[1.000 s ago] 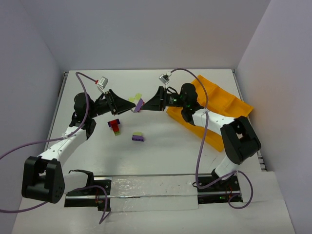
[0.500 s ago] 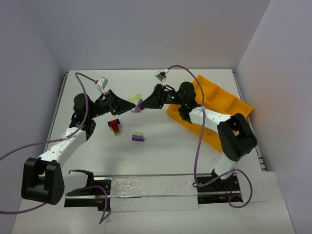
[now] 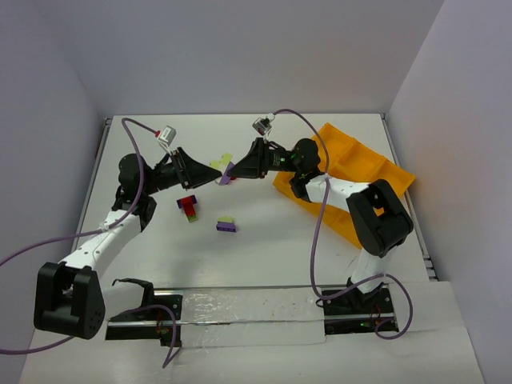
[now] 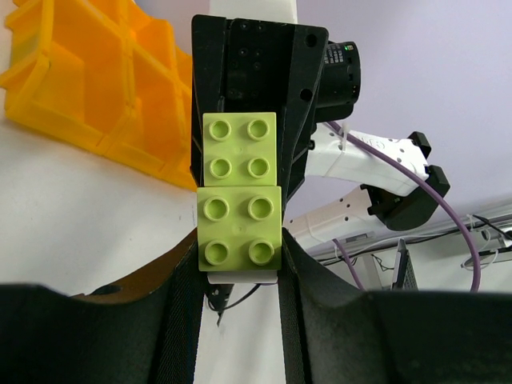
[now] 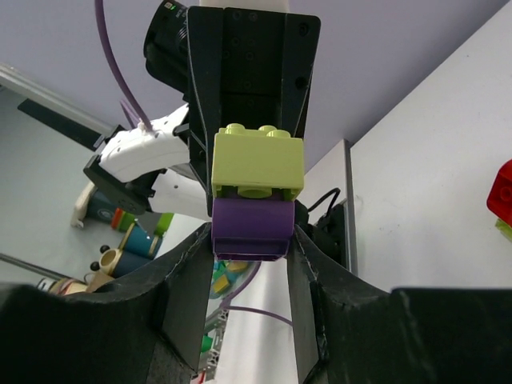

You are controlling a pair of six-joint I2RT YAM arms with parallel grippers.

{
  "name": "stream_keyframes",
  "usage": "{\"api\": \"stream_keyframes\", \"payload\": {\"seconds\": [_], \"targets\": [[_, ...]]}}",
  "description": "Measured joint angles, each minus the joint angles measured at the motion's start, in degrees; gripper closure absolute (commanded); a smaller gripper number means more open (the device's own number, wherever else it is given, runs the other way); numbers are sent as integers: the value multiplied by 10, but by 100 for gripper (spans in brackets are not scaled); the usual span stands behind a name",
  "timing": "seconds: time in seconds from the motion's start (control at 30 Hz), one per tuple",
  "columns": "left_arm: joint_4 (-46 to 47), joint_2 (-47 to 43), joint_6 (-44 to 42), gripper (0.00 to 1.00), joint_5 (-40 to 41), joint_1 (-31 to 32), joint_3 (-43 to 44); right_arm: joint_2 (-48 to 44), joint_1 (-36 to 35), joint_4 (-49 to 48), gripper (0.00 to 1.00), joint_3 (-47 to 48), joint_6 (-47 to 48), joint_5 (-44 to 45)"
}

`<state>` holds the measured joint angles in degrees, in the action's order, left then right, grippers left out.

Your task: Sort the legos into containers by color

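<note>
My right arm has swung left. Its elbow (image 3: 376, 214) has pulled in from the near right and now sits closer to the orange-yellow tray (image 3: 396, 172). The wrist camera (image 3: 262, 125) has moved left and a little farther back. My right gripper (image 3: 232, 170) has crept toward my left gripper (image 3: 210, 178), narrowing the gap between them. The purple brick (image 3: 226, 174) it clamps has stayed in place, against the yellow-green brick (image 3: 218, 165).
</note>
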<state>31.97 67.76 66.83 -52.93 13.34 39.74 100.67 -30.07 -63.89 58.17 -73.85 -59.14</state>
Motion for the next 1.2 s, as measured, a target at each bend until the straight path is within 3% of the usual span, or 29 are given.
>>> {"api": "stream_keyframes", "payload": {"seconds": [0.07, 0.53, 0.87, 1.2], "targets": [[-2, -1, -1, 100, 0, 0, 2, 8, 0, -25, 100, 0, -19, -1], [-104, -23, -48, 100, -2, 8, 41, 4, 1, -89, 100, -27, -50, 0], [-146, -23, -73, 100, -2, 9, 71, -26, 5, -52, 100, -40, -6, 1], [-182, -23, -92, 100, 40, -10, 106, -45, 17, 48, 100, -66, 79, -26]]}}
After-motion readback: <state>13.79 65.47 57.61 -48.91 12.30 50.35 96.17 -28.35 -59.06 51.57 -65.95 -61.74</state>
